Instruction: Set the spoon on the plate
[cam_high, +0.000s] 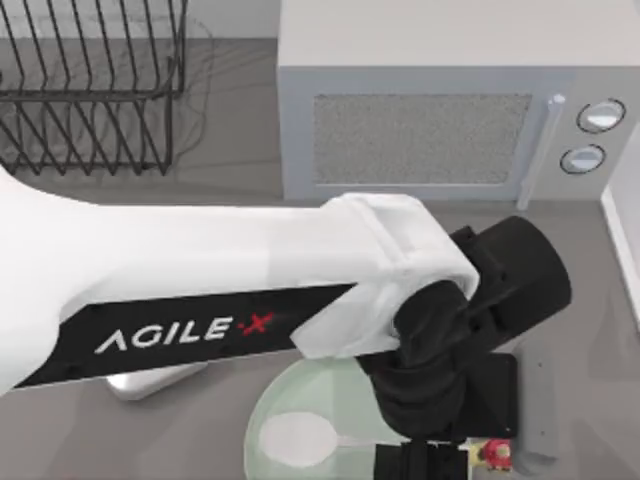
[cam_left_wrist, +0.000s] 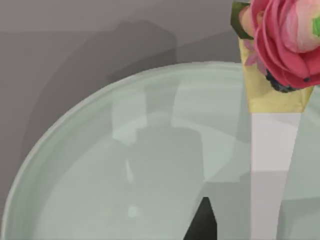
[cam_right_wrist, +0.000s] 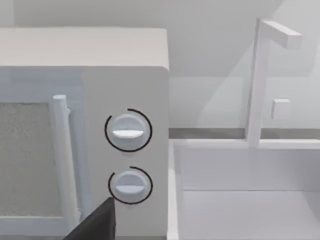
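Note:
The pale mint-green plate (cam_high: 280, 405) lies at the table's front edge, partly under my left arm. The white spoon (cam_high: 297, 440) shows over the plate, its oval bowl to the left and its slim handle running right toward my left gripper (cam_high: 425, 462), which hangs over the plate's right part. Whether the spoon rests on the plate or hangs just above it, I cannot tell. In the left wrist view the plate (cam_left_wrist: 100, 165) spreads close below, crossed by a flat white strip (cam_left_wrist: 270, 170). My right gripper (cam_right_wrist: 95, 225) is parked off to the right, facing the microwave.
A grey microwave (cam_high: 420, 130) stands at the back, a black wire dish rack (cam_high: 90, 90) at the back left. A pink flower on a yellow piece (cam_left_wrist: 287, 45) sits by the plate's right rim. A white basin (cam_right_wrist: 250, 200) lies right of the microwave.

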